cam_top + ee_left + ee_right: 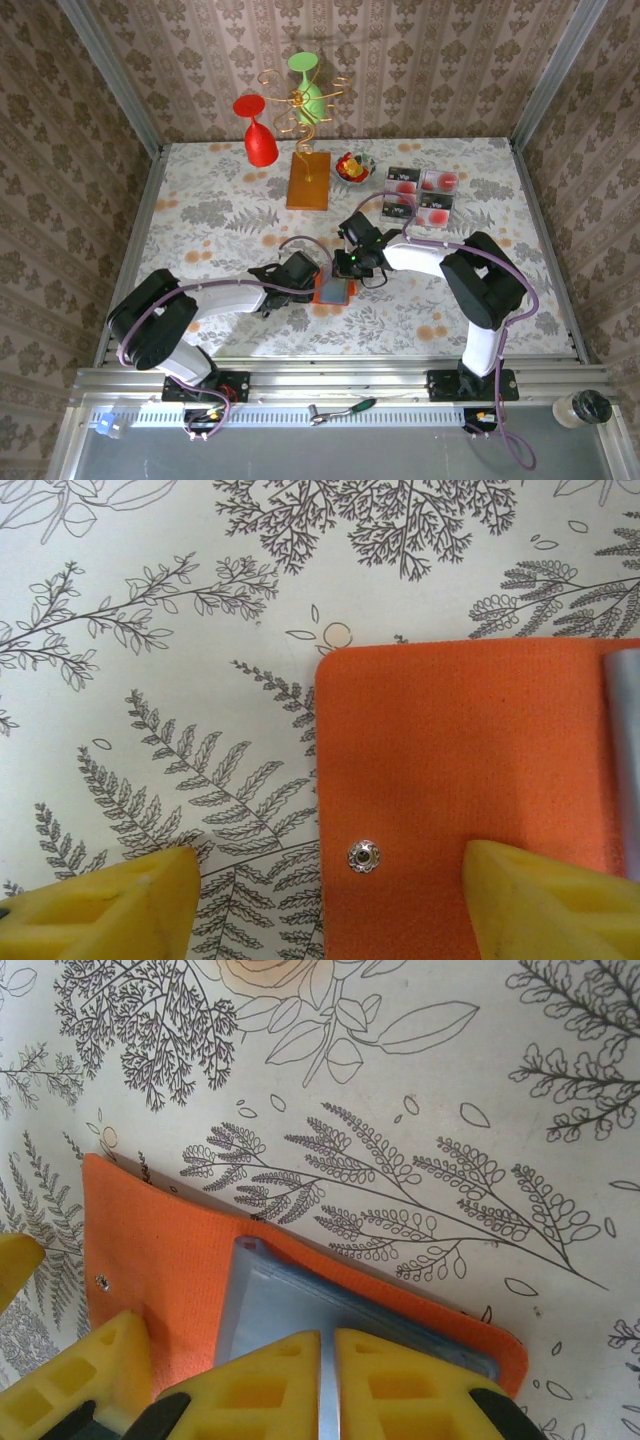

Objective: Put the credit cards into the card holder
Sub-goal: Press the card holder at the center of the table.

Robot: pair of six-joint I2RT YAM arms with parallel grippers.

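Left arm: extended low across the tabletop (200, 215) from its base at the near edge, forearm running toward the middle. The left claw (300, 272) is pointed down at the left edge of the card holder (334, 291).

In the left wrist view the left claw (330, 880) is seen open. One yellow finger (100, 905) is over bare tabletop, the other over the orange flap of the card holder (470, 750). The holder's edge lies between them. A small metal stud (363, 857) is noted on the flap, near the claw's midline.

Right arm: elbow raised near the right edge, forearm reaching left toward the middle. The right claw (352, 265) is placed at the far side of the holder.

In the right wrist view the right claw (325, 1360) is closed to a narrow slit. Its yellow fingers (250, 1390) are set over the grey-blue inner panel (290, 1305). Whether the panel is pinched cannot be told.

Card holder (170, 1250): orange-red, lying open and flat near the middle of the tabletop, somewhat toward the near edge. The grey-blue panel is seen on one half, the bare flap with the stud (102, 1281) on the other. Thin layered edges are visible along the panel's far side.

Credit cards (420, 195): four, laid two by two toward the far right corner, well apart from the holder. All four show red, and all but the far right one show a dark band.
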